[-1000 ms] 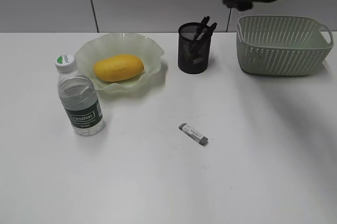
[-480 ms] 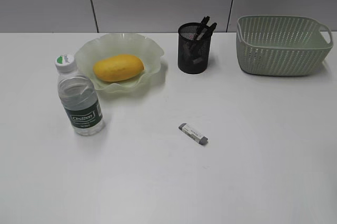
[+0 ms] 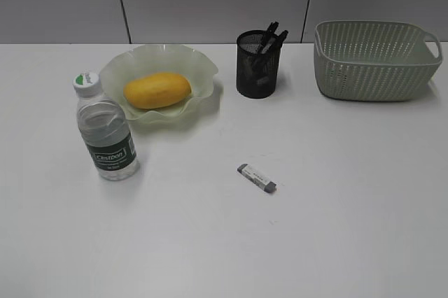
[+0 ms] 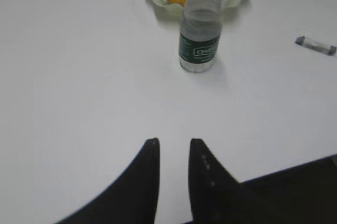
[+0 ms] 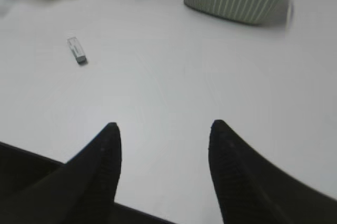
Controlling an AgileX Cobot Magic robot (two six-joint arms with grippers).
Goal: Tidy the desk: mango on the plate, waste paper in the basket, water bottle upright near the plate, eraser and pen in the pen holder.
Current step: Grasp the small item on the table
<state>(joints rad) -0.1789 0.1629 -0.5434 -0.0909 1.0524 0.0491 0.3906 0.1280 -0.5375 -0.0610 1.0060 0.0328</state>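
One item left: eraser (image 3: pixel 257 178) flat mid-counter (image 3: pixel 350 207), toward front edge. Light, stiff, low, slick sleeve; pinch across short sides. Right hand (image 5: pixel 164 132) wide, empty. Left hand (image 4: pixel 174 148) narrow, empty, bottle (image 4: pixel 200 34) well ahead.

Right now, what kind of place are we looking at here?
Probably an office or lab desk set up for a tidying exercise: a plain white desk against grey wall panels, with a black mesh pen holder holding pens, an eraser, and a green basket.
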